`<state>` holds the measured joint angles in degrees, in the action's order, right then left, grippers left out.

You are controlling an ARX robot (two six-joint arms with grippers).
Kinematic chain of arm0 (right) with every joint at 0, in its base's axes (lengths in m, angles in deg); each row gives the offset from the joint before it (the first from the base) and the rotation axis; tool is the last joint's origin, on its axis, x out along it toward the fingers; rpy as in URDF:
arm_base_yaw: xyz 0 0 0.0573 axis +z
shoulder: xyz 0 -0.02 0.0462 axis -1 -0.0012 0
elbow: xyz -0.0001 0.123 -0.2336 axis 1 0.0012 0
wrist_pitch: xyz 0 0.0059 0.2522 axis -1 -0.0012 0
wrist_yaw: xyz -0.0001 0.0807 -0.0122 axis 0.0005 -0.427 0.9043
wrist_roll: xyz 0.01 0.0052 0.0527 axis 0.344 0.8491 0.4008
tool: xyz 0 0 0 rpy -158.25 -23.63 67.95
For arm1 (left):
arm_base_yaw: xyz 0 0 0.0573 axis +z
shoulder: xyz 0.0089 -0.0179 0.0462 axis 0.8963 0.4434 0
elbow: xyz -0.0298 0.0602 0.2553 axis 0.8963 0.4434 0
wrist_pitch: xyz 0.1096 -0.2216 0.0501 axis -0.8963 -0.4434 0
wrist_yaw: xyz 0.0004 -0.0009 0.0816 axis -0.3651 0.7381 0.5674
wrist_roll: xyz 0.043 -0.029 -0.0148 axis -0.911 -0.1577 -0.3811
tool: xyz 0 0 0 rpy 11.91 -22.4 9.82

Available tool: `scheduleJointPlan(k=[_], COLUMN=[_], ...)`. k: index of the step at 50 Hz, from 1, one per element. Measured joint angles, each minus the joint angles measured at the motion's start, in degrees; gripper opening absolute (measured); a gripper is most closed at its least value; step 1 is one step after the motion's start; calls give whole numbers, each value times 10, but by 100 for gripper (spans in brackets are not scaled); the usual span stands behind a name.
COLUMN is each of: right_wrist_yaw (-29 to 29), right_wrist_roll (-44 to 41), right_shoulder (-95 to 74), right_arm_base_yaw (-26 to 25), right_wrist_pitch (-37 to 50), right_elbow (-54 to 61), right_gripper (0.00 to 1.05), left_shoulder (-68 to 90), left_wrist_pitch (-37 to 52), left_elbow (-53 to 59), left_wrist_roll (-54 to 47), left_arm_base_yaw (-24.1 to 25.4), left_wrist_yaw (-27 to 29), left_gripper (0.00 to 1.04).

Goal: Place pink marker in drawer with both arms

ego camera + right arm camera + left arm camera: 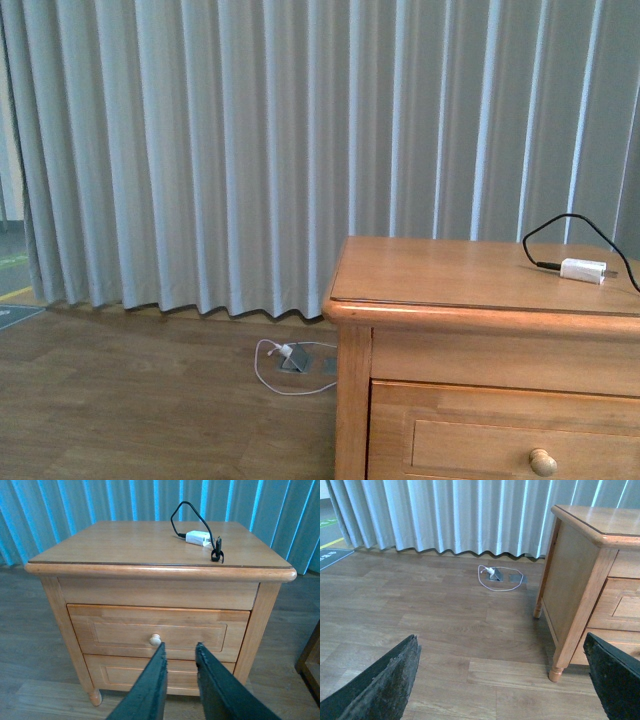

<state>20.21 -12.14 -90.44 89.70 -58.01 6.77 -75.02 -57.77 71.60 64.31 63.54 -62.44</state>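
Cabinet: a honey-coloured wooden cabinet (160,585) is seen standing on a wood-look floor (420,625) in front of pale pleated curtains (250,150).

Drawer: the drawer (159,632) with the framed panel front and round wooden knob (155,640) is seen fully closed in the right wrist view; a second closed front is partly seen just below it.

Right pincer: the right pincer (180,662) is held in front of the drawer, fingers only slightly apart, nothing clamped between them. The knob sits just beside the tip of one finger (159,665), not touched as far as can be told.

Left pincer: the left pincer (505,680) is spread wide, nothing in it, held over the floor beside the cabinet's side panel.

Pink marker: not spotted in any view, so where it lies relative to either pincer can't be told.

Tabletop: a white charger plug (198,538) with a looped black cable (187,512) is lying on the tabletop (125,542), toward the back.

Floor bits: a white cord (492,577) is looped by a grey floor plate (512,579) near the curtain hem.
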Motion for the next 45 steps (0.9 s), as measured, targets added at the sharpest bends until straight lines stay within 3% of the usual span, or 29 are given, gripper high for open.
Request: scheduleJointPlan(k=[4,45], right_wrist_yaw=[0,-1], right_wrist_roll=[-2,-2], right_shoulder=[18,164], right_arm_base_yaw=[0,1], right_wrist_pitch=[-2,-73], right_elbow=[12,83], right_gripper=[1,1], left_shoulder=[0,0], left_wrist_pitch=[0,0], left_elbow=[0,0], left_wrist_roll=[0,0], left_arm_base_yaw=[0,0], left_wrist_yaw=[0,0], left_gripper=[99,99])
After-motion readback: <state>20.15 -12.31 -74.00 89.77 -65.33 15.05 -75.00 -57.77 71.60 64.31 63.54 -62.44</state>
